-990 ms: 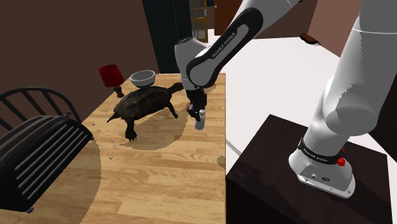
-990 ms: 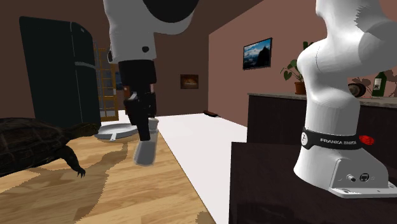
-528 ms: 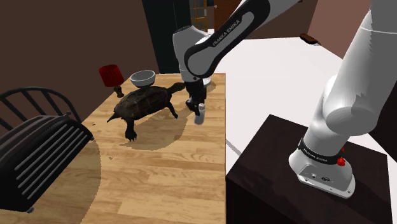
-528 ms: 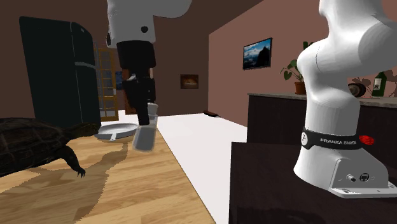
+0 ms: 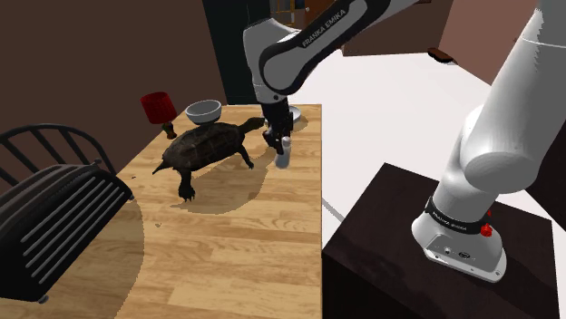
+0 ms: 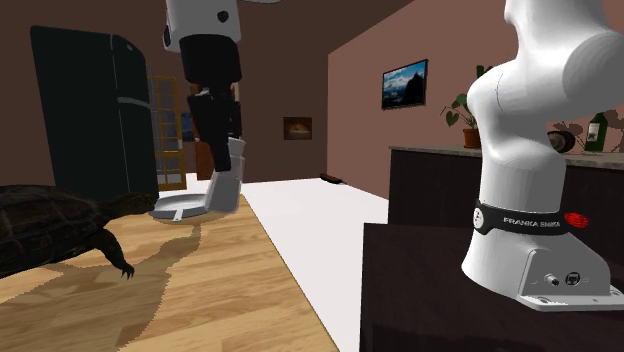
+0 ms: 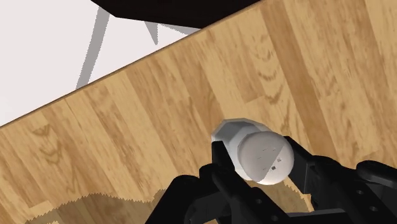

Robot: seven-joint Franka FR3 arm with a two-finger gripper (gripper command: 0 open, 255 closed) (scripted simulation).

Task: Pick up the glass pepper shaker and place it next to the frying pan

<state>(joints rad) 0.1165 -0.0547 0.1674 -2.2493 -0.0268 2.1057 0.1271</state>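
Carried along with the arm, the pale grey pepper shaker (image 5: 284, 154) has slid from beside the turtle's (image 5: 204, 147) front leg to just off its head, nearer the far end of the desk (image 5: 236, 245). The tool (image 5: 280, 143) is clamped on the shaker's body, one black finger on either side, with the rounded cap facing the wrist camera, so the shaker hangs below the fingers and looks to be clear of the wood. It is probably kept lifted so that it passes the turtle's head without knocking it. A grey flat vessel (image 5: 204, 111) with a handle, which I take to be the frying pan, sits beyond the turtle's head. The shaker is not yet next to it, so the carry looks about half done.
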